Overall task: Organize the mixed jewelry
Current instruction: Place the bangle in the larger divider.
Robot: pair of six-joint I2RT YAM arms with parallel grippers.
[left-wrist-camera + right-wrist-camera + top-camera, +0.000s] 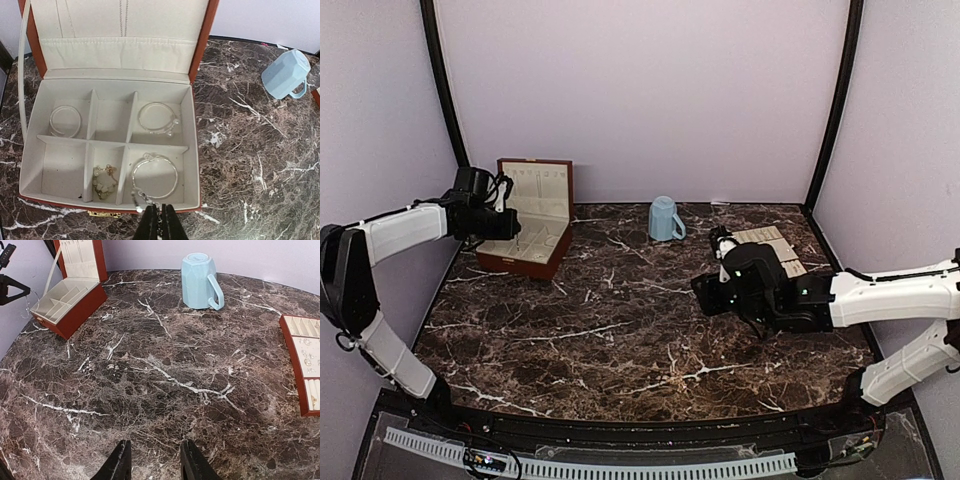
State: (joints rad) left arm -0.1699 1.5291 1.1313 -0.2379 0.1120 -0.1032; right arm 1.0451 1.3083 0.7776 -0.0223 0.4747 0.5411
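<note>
Left end effector (158, 212): fingers pressed together, pinching the near end of a silver bracelet (155, 175) over the front right compartment of the open wooden box (32, 160). Also in the box: bangle (65, 121) back left, beaded bracelet (157, 118) back right, charm cluster (103, 181) front middle. Right end effector (155, 452): partly open, empty, above the bench (150, 365).

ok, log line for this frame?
left gripper: shut on silvery bracelet, over front-right compartment of wooden box | right gripper: open, above marble table | status: bracelet not yet released
</note>
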